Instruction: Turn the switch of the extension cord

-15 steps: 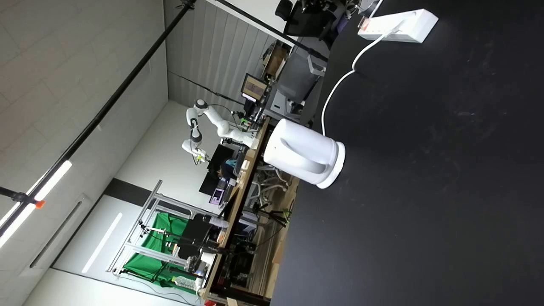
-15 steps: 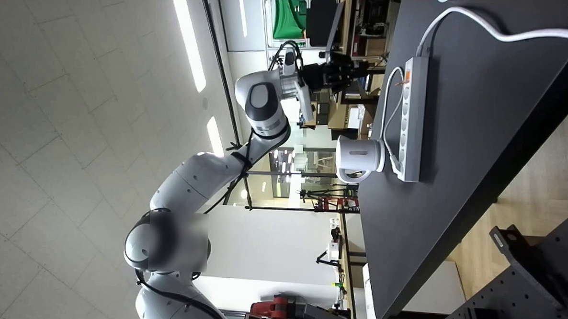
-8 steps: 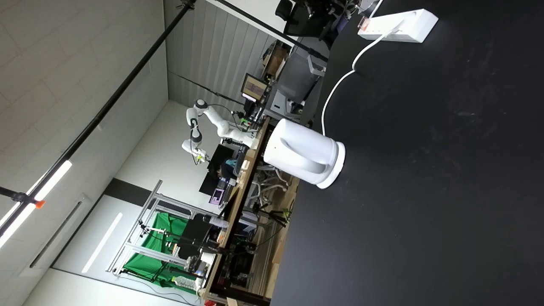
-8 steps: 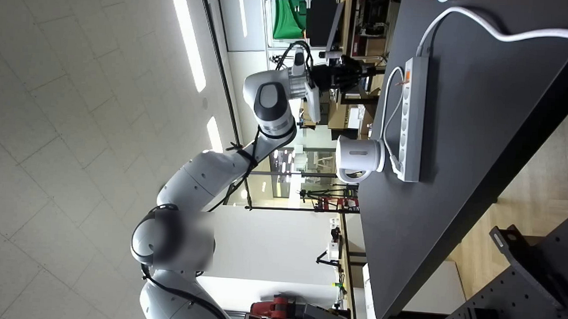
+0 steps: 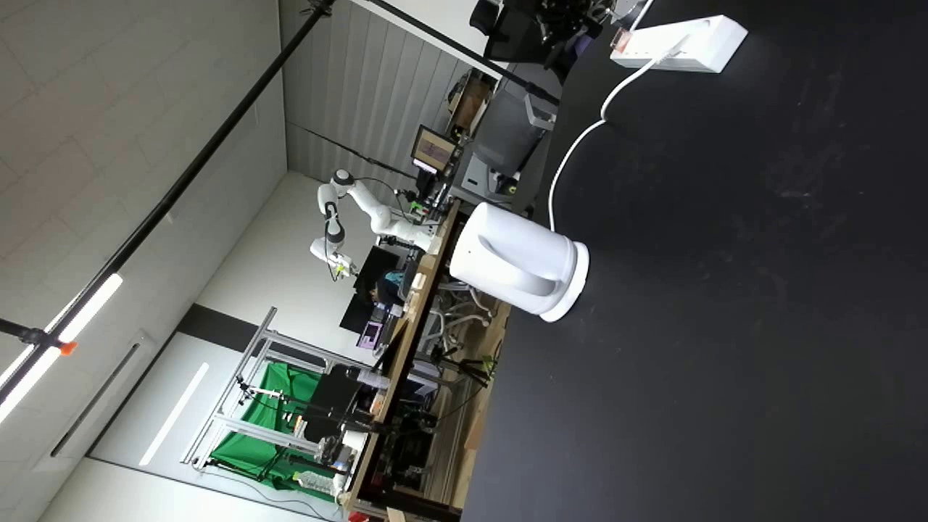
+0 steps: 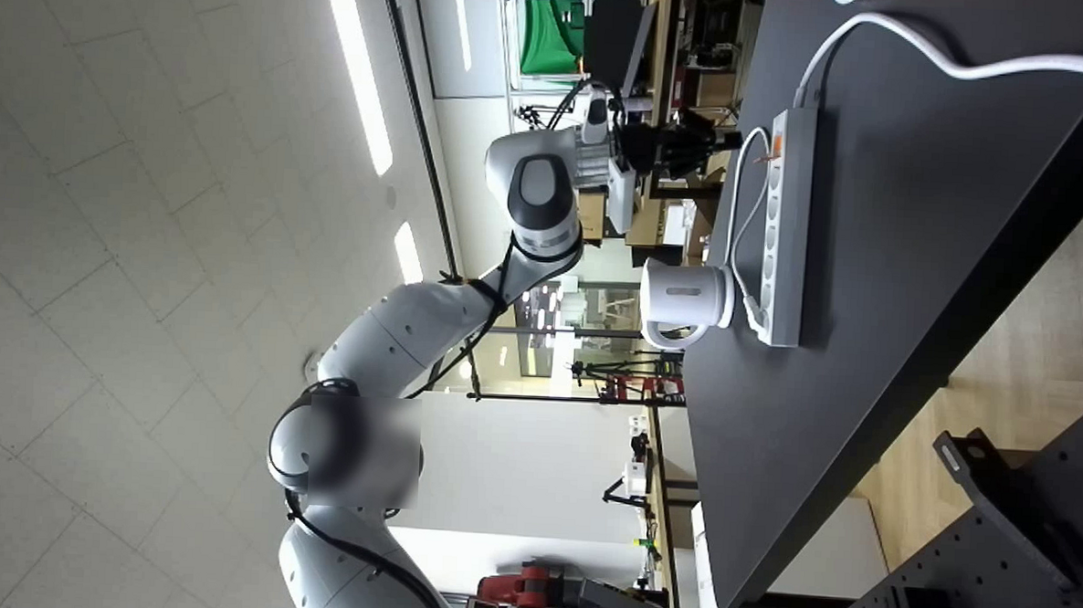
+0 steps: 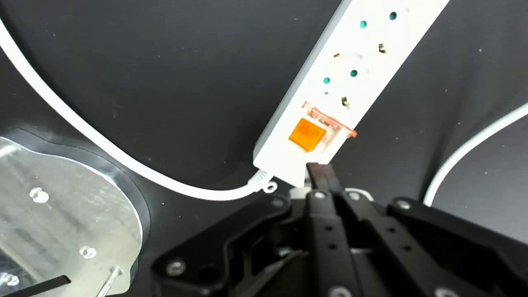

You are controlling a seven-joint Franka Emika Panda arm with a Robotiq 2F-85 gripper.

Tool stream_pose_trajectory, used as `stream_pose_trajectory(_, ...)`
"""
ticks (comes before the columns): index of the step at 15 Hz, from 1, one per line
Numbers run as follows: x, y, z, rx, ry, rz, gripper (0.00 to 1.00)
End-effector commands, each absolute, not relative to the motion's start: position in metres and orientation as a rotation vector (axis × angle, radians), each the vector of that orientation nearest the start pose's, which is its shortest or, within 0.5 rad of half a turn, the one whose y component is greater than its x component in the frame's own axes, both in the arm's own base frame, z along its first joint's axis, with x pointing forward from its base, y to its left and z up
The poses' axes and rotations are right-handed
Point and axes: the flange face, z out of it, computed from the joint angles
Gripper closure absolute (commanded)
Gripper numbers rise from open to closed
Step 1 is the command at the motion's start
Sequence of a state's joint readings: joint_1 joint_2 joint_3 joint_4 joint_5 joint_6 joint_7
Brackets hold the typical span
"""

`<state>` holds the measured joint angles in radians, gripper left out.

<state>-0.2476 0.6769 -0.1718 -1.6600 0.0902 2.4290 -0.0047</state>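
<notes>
The extension cord is a flat white power strip [image 7: 342,82] lying on the dark table, seen in both exterior views [image 6: 786,242] [image 5: 681,45]. Its orange switch [image 7: 307,135] sits at the cable end, beside a reddish band [image 7: 330,119] across the strip; the switch also shows in an exterior view [image 6: 777,144]. My gripper [image 7: 319,165] is shut with nothing between its fingertips. In the wrist view the tips appear just below the switch and overlap the strip's end corner. In an exterior view my gripper [image 6: 734,141] is above the table, apart from the strip.
A white kettle [image 5: 511,257] stands on the table [image 5: 689,362] near the strip, seen only in the exterior views [image 6: 684,294]. Its thin cable plugs into the strip's far end. A thicker white cable [image 7: 103,142] curves off past a bolted metal plate [image 7: 70,214].
My arm and gripper have come down toward the table and closer to the switch end of the strip. The strip and kettle have not moved.
</notes>
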Motion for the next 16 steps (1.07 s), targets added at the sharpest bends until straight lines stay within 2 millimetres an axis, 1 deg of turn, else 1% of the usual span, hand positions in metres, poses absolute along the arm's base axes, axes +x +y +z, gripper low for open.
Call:
stream_pose_trajectory(1,0.649,-0.272,0.222,-3.088,0.75,-0.172,1.0)
stream_pose_trajectory(6,0.65,-0.272,0.211,-3.083,0.753,-0.169,1.0)
stream_pose_trajectory(12,0.648,-0.278,0.199,-3.02,0.81,-0.19,1.0)
stream_pose_trajectory(16,0.644,-0.286,0.193,-2.968,0.885,-0.179,1.0)
